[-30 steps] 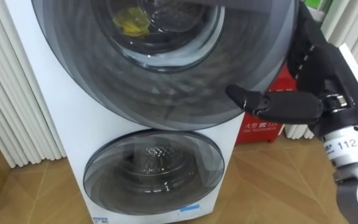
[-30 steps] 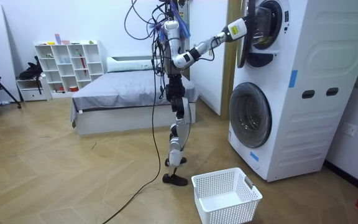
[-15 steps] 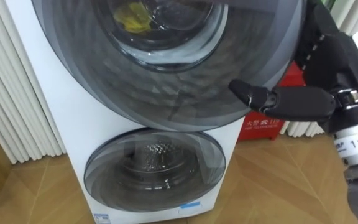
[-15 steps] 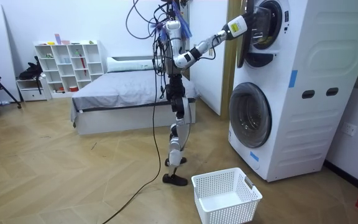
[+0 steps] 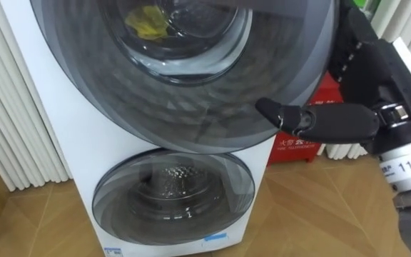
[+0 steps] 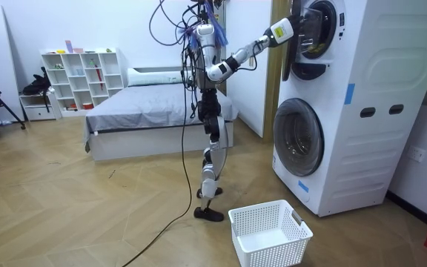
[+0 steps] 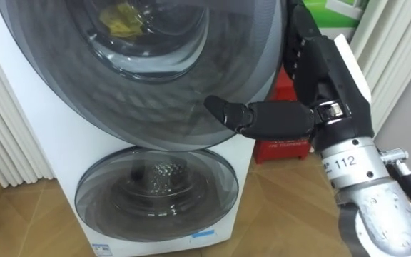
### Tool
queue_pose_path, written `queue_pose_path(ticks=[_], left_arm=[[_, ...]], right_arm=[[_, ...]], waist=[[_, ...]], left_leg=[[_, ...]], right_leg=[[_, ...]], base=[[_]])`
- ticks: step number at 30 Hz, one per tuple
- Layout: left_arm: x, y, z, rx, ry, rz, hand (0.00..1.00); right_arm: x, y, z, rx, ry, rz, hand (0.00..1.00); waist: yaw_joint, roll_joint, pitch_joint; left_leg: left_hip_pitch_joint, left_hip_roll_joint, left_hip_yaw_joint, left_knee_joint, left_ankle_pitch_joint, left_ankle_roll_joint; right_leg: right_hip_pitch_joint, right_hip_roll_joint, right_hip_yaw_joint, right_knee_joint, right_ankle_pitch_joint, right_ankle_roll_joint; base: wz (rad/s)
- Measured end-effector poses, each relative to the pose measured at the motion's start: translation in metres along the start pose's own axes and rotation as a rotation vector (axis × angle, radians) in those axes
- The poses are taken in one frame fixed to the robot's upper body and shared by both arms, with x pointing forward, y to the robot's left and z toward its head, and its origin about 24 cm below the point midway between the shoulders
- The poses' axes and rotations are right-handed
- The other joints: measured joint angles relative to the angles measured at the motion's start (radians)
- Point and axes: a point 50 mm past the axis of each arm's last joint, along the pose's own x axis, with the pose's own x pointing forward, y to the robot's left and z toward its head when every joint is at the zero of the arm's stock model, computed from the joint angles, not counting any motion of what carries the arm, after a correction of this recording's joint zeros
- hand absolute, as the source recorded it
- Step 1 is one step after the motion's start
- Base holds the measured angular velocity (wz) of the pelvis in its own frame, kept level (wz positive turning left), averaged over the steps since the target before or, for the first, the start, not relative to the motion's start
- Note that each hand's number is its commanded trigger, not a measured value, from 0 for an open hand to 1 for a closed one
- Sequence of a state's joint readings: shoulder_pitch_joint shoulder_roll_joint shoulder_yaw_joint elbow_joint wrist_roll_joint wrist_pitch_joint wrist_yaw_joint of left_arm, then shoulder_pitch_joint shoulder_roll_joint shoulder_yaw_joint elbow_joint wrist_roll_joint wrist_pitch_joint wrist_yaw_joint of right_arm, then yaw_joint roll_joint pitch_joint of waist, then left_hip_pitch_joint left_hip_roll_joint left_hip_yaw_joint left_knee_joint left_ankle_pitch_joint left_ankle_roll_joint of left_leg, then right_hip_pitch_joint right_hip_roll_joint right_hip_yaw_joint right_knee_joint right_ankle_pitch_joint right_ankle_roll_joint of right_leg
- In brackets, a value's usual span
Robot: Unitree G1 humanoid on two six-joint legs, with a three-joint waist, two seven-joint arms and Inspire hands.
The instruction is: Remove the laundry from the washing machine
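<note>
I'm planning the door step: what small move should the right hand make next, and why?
Probably pull the upper door outward by its right rim: the right hand rests at that rim, and the yellow garment lies inside the drum, behind the glass.

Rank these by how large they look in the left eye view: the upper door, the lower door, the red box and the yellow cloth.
1. upper door, cut off by the picture's edge
2. lower door
3. red box, partly hidden
4. yellow cloth, seen through the glass
</note>
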State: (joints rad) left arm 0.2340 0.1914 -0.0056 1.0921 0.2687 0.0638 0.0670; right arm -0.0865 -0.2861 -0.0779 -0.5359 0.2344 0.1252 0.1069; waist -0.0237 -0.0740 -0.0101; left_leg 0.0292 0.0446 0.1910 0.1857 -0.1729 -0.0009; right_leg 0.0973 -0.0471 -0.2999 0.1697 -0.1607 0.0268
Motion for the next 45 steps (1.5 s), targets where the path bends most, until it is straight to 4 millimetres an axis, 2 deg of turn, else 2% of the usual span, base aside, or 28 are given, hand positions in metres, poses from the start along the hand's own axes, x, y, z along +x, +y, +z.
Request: queue_pose_path(ticks=[6, 10, 19, 23, 25, 31, 38, 41, 45], left_arm=[[0.0, -0.001, -0.003, 0.001, 0.009, 0.003, 0.0], [0.0, -0.001, 0.0, 0.016, 0.001, 0.001, 0.0], [0.002, 0.005, 0.01, 0.053, -0.027, 0.012, 0.0], [0.004, 0.01, 0.022, 0.057, -0.055, 0.025, 0.0], [0.004, 0.011, 0.028, 0.064, -0.068, 0.027, 0.0], [0.005, 0.011, 0.029, 0.078, -0.072, 0.025, 0.0], [0.004, 0.013, 0.023, 0.073, -0.056, 0.03, 0.0], [0.004, 0.014, 0.024, 0.074, -0.059, 0.034, 0.0], [0.004, 0.015, 0.024, 0.079, -0.063, 0.037, 0.0]], right_arm=[[0.0, 0.001, 0.0, 0.039, -0.005, 0.001, 0.0], [0.0, 0.004, -0.001, 0.105, -0.013, 0.001, 0.0], [0.001, 0.012, 0.0, 0.133, -0.032, 0.035, 0.0], [0.001, 0.018, 0.004, 0.125, -0.047, 0.058, 0.0], [0.001, 0.02, 0.006, 0.127, -0.055, 0.066, 0.0], [0.003, 0.023, 0.009, 0.148, -0.081, 0.066, 0.0], [0.003, 0.023, 0.01, 0.138, -0.087, 0.066, 0.0], [0.003, 0.023, 0.01, 0.138, -0.089, 0.067, 0.0], [0.003, 0.025, 0.011, 0.145, -0.093, 0.076, 0.0]], waist=[[0.0, 0.0, 0.0006], [0.0, 0.003, 0.0018], [0.003, 0.01, 0.0], [0.005, 0.008, -0.0015], [0.007, 0.007, -0.0018], [0.029, -0.004, -0.0033], [0.04, -0.031, -0.004], [0.055, -0.033, -0.0036], [0.056, -0.035, -0.003]], left_leg=[[0.001, 0.0, 0.003, 0.0, 0.0, 0.0], [0.0, 0.003, 0.003, 0.001, -0.001, -0.001], [-0.002, 0.016, 0.018, 0.0, 0.004, -0.012], [-0.007, 0.015, 0.021, 0.0, 0.007, -0.018], [-0.007, 0.016, 0.02, 0.0, 0.01, -0.021], [-0.002, 0.025, 0.019, 0.002, 0.019, -0.035], [-0.006, 0.037, 0.008, 0.004, 0.029, -0.052], [-0.004, 0.044, 0.013, 0.005, 0.029, -0.053], [-0.005, 0.048, 0.014, 0.006, 0.032, -0.058]], right_leg=[[0.001, 0.0, 0.002, 0.0, 0.0, -0.001], [0.0, 0.001, -0.001, -0.001, 0.0, -0.001], [-0.009, 0.013, 0.006, -0.001, 0.003, -0.005], [-0.013, 0.011, 0.002, -0.002, -0.011, -0.044], [-0.014, 0.01, -0.002, -0.002, -0.016, -0.052], [-0.011, 0.015, -0.005, -0.002, -0.022, -0.062], [-0.008, 0.025, -0.02, -0.002, -0.034, -0.082], [-0.009, 0.032, -0.015, -0.003, -0.034, -0.085], [-0.008, 0.036, -0.015, -0.004, -0.034, -0.091]], base=[[-0.01], [-0.02], [-0.04], [-0.01], [0.0], [-0.01], [0.05], [-0.05], [-0.02]])
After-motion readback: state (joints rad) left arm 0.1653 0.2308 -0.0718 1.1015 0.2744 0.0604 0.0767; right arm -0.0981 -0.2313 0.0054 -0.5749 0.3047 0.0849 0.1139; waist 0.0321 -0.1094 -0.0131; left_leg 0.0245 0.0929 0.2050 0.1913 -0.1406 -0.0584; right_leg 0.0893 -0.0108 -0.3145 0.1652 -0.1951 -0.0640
